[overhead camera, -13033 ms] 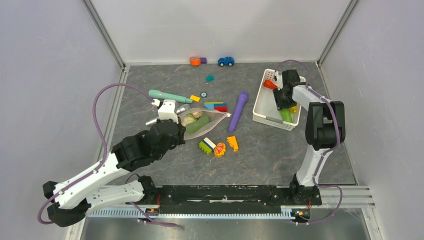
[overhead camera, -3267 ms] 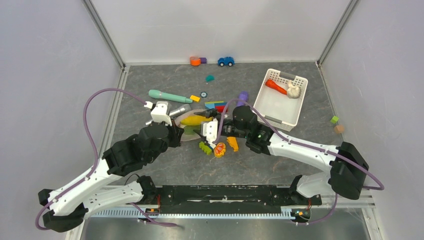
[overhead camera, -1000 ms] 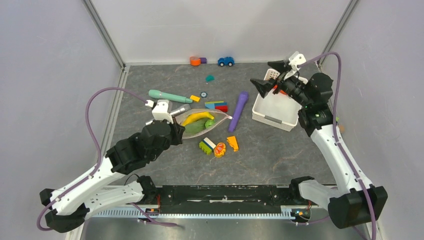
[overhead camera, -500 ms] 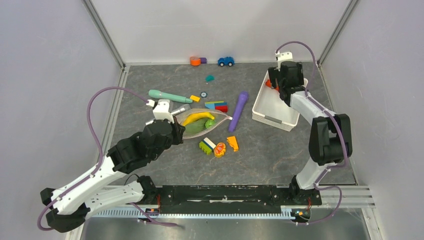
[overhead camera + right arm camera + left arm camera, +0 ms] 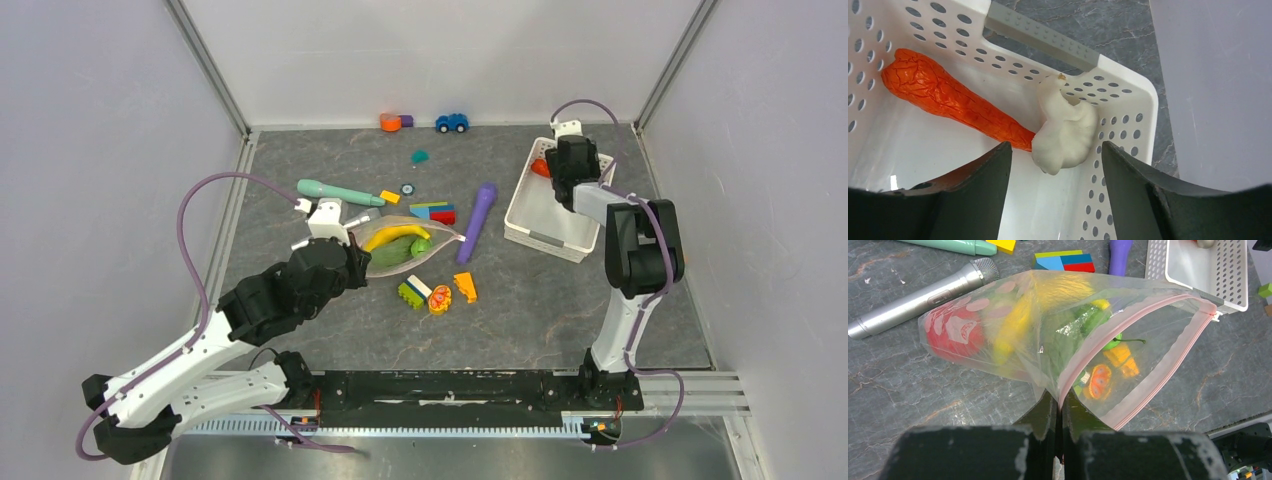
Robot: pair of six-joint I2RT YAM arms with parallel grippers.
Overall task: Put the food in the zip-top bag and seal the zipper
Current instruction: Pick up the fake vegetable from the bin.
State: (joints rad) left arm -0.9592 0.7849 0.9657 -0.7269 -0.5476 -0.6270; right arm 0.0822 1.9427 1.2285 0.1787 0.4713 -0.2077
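Note:
The clear polka-dot zip-top bag (image 5: 1013, 315) lies mid-table with its mouth held open; it also shows in the top view (image 5: 400, 243). Its pink zipper (image 5: 1168, 355) rims the mouth. Inside I see a yellow banana (image 5: 1023, 315), a green cucumber (image 5: 1098, 320) and a red tomato (image 5: 955, 335). My left gripper (image 5: 1059, 402) is shut on the bag's mouth edge. My right gripper (image 5: 1053, 175) is open above the white slotted basket (image 5: 1128, 95), just short of a beige piece (image 5: 1065, 132) and an orange-red carrot (image 5: 948, 100).
Around the bag lie a silver toy microphone (image 5: 923, 295), a teal stick (image 5: 338, 191), a purple stick (image 5: 477, 220), building blocks (image 5: 432, 212) and small toys (image 5: 440, 298). A blue toy car (image 5: 452, 122) sits by the back wall.
My right arm dropped the banana into the bag, swung back to the basket and lowered its open gripper over the beige piece. The left gripper kept its hold on the bag.

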